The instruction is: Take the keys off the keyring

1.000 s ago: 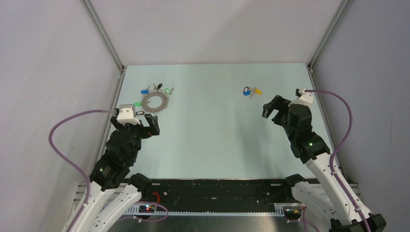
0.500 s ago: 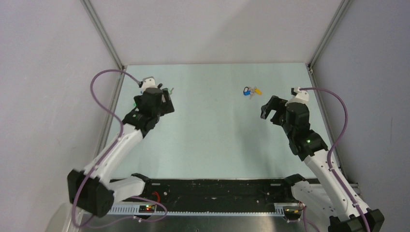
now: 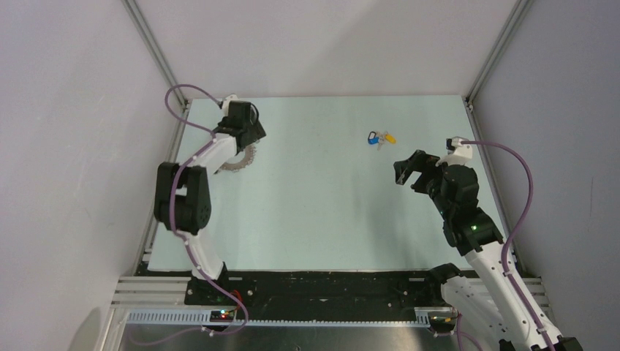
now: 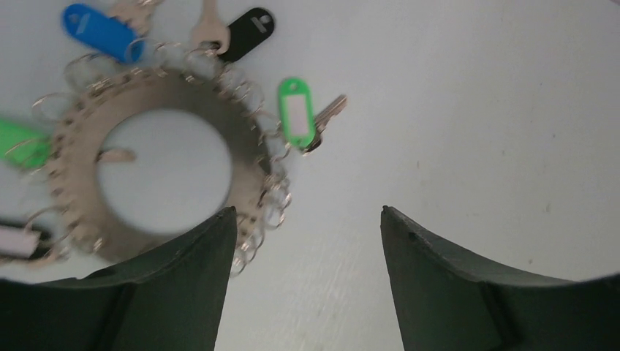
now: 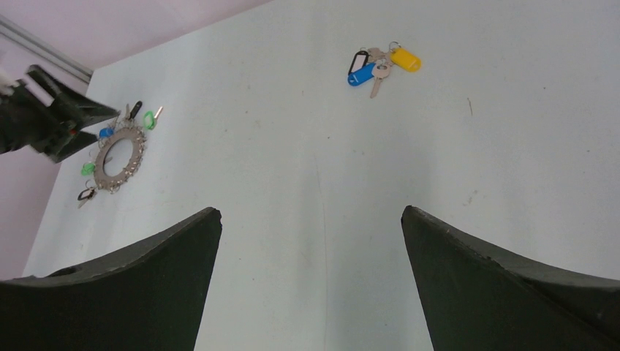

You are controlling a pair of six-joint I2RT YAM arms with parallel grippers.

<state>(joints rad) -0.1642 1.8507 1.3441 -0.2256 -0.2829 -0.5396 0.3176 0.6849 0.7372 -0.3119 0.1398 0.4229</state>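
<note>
The keyring (image 4: pixel 245 157), a flat grey toothed ring with many small split rings, lies at the far left of the table. It also shows in the top view (image 3: pixel 240 161) and the right wrist view (image 5: pixel 135 155). The keys hang round its rim: a blue one (image 4: pixel 99 31), a black one (image 4: pixel 247 33), a green one (image 4: pixel 296 117) and another green one (image 4: pixel 18 142). My left gripper (image 4: pixel 308 212) is open and empty, hovering over the ring's right edge (image 3: pixel 251 137). My right gripper (image 5: pixel 311 212) is open and empty at the right (image 3: pixel 406 170), far from the ring.
A small separate bunch with blue and yellow tags (image 3: pixel 381 137) lies at the far middle right, ahead of my right gripper (image 5: pixel 376 64). Metal frame posts and walls border the table on the left and right.
My left arm has stretched from the near left out to the far left and now covers most of the keyring from above. My right gripper has hardly moved.
</note>
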